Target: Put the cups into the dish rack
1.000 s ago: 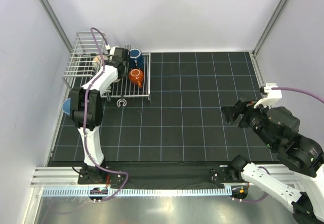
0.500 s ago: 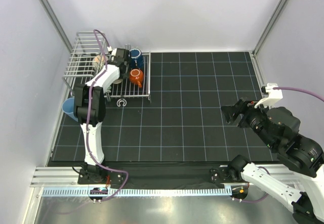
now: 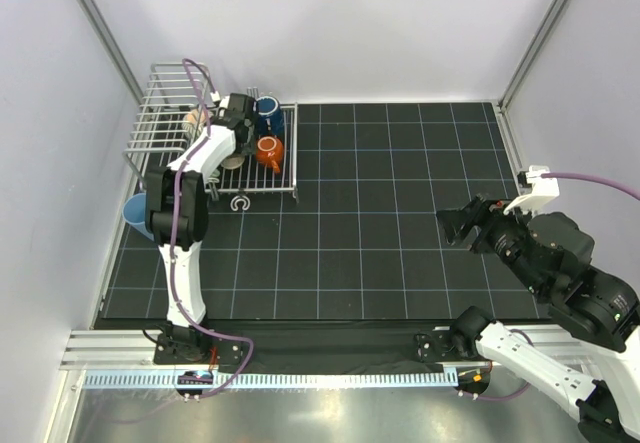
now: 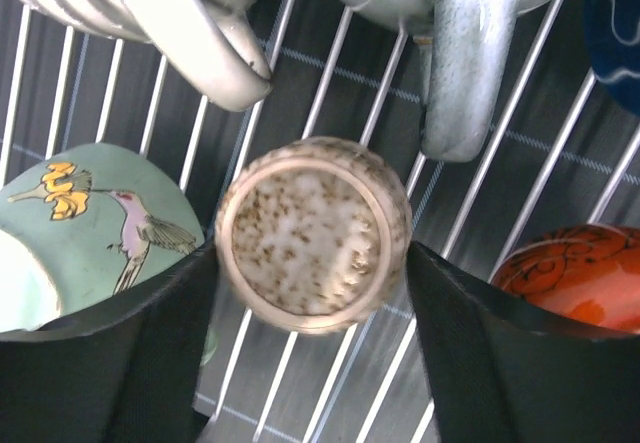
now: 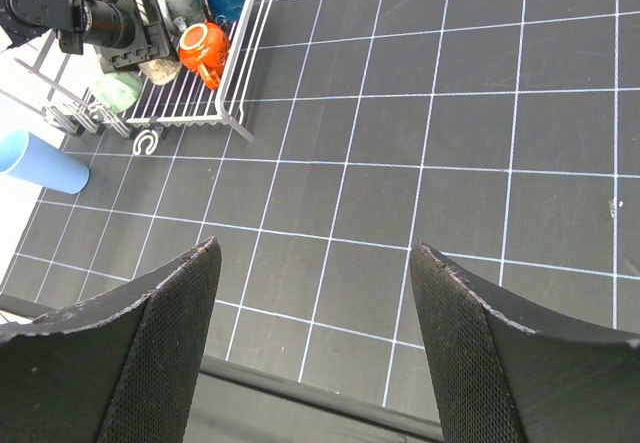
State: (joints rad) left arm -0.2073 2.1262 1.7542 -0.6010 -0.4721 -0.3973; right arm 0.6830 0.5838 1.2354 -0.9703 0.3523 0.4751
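Cups stand close together on the dish rack (image 3: 165, 103), so the step in hand, as I judge it, is to set the small tan cup (image 4: 313, 235) down among them. The left gripper (image 4: 312, 255) is opening around this cup: the two fingers are at its sides, and its base faces the wrist camera, with the rack wires seen below it.

To do this step well, I think the claw should finish opening, as the cup already rests mouth down on the wires. It should open only a little more, because the space beside each finger is small. After that it should rise straight, without swinging sideways.

Relative to the claw, the pale green cup (image 4: 90, 213) with a bird picture is just outside one finger. The orange cup (image 4: 580, 273) is just outside the other finger. Beyond the fingertips are the ribbed cream mug (image 4: 120, 13) and the grey mug (image 4: 465, 53), whose handle points toward the tan cup and comes near it. The dark blue cup (image 4: 620, 13) is at the far corner.

The right gripper (image 5: 315, 293) is spread wide and holds nothing; it hangs over the mat, well apart from the rack. A light blue tumbler (image 5: 40, 163) lies on its side outside the rack, so it is not yet loaded.
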